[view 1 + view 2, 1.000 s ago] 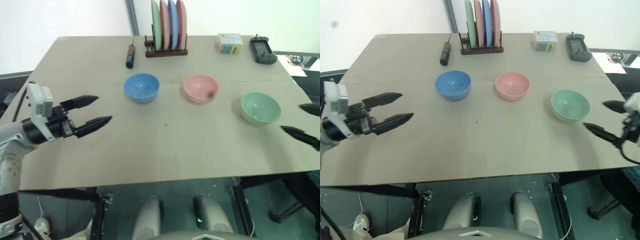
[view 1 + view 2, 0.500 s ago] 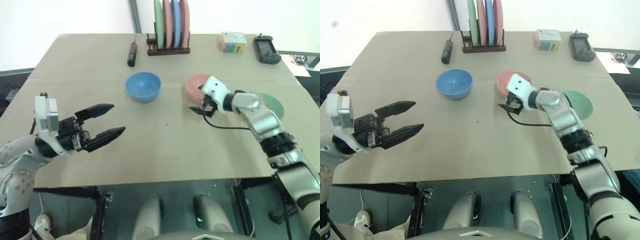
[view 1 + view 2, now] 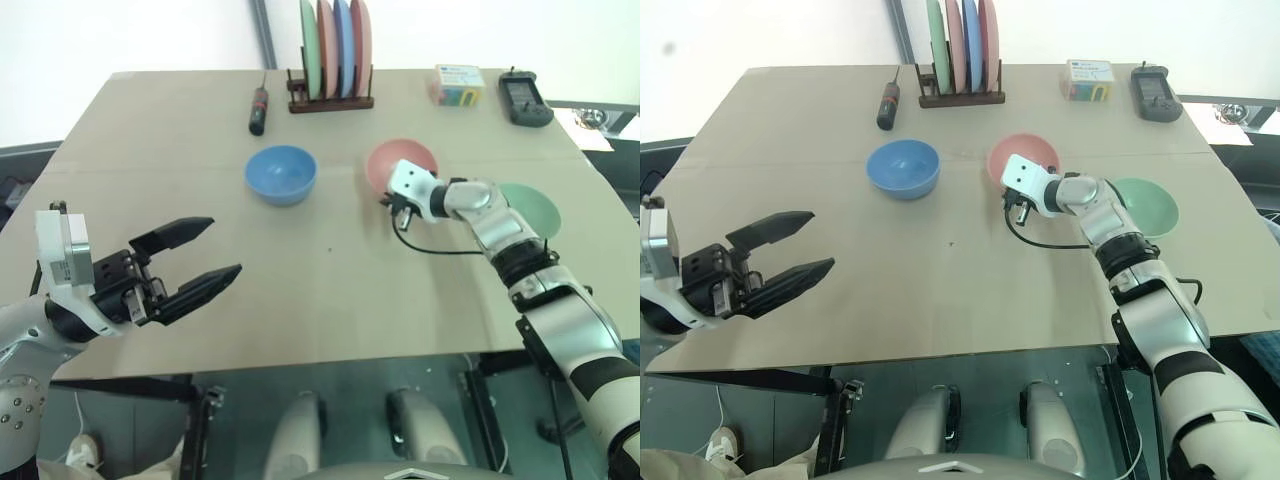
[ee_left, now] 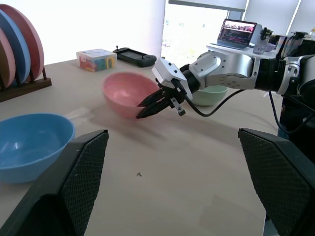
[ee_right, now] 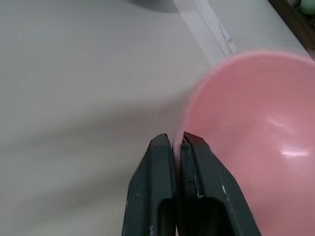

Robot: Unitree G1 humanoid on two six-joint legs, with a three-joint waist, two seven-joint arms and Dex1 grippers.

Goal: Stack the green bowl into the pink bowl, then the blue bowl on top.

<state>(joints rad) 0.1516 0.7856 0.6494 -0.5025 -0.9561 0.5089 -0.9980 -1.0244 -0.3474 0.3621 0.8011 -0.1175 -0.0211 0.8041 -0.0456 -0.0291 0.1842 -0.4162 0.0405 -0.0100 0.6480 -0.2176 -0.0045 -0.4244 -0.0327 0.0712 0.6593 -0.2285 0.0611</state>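
My right gripper (image 5: 177,141) pinches the near rim of the small round salmon-pink plastic bowl (image 3: 402,164); my left gripper (image 3: 200,256) hangs spread, well apart from it.

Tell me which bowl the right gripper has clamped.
The pink bowl, the middle one: the right gripper pinches its rim. Blue bowl and green bowl sit untouched.

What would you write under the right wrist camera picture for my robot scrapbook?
The right gripper pinches the rim of the pink bowl on the tan table.
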